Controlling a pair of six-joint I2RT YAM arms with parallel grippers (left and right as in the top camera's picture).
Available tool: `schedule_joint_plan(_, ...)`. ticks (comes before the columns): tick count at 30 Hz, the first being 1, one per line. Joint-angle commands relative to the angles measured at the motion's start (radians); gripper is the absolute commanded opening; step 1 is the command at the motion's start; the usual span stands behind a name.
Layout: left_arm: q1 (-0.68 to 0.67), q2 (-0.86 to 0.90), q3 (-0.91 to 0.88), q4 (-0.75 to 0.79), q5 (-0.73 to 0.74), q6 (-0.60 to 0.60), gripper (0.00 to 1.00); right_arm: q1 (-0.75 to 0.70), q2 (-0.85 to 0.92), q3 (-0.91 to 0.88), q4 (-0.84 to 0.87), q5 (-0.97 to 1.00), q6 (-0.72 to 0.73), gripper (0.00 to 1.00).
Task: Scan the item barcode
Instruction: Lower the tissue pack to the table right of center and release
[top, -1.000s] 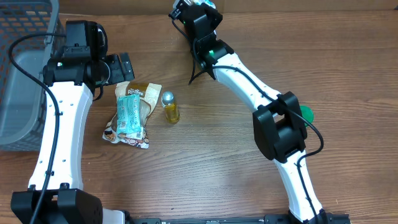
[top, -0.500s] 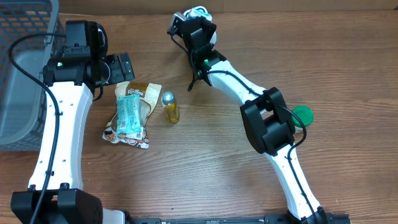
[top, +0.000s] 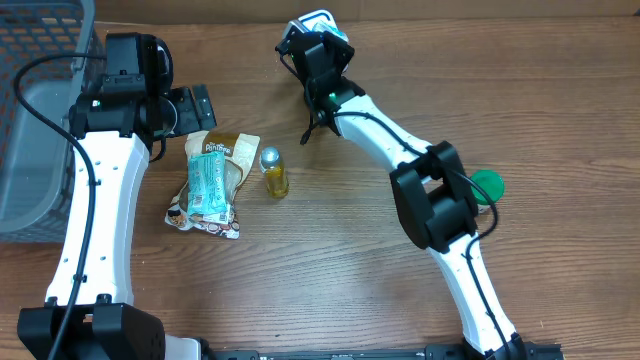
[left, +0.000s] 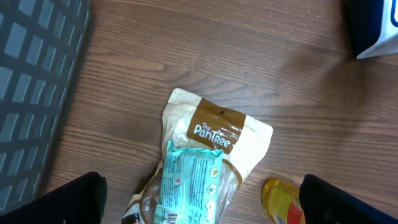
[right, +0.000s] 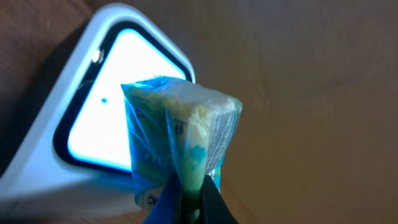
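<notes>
R claw is clamping tight on the bottom edge of a small teal-and-yellow packet, holding it upright right in front of the scanner and its glowing window, at the far edge of the surface. Can't tell whether a barcode is facing the window. L claw is hanging w/ fingers wide apart, gripping nothing, above a tan PanTree bag. A second teal packet is lying on that bag, w/ a yellow bottle sitting just beside it. Grey basket is sitting at far left; green disc is lying by the R arm.
</notes>
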Motion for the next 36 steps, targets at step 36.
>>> schedule_joint_plan(36,-0.008,0.003,0.021,0.0,0.004,-0.006,0.99,-0.174,-0.348,-0.413,-1.307,-0.437,1.264,0.27)
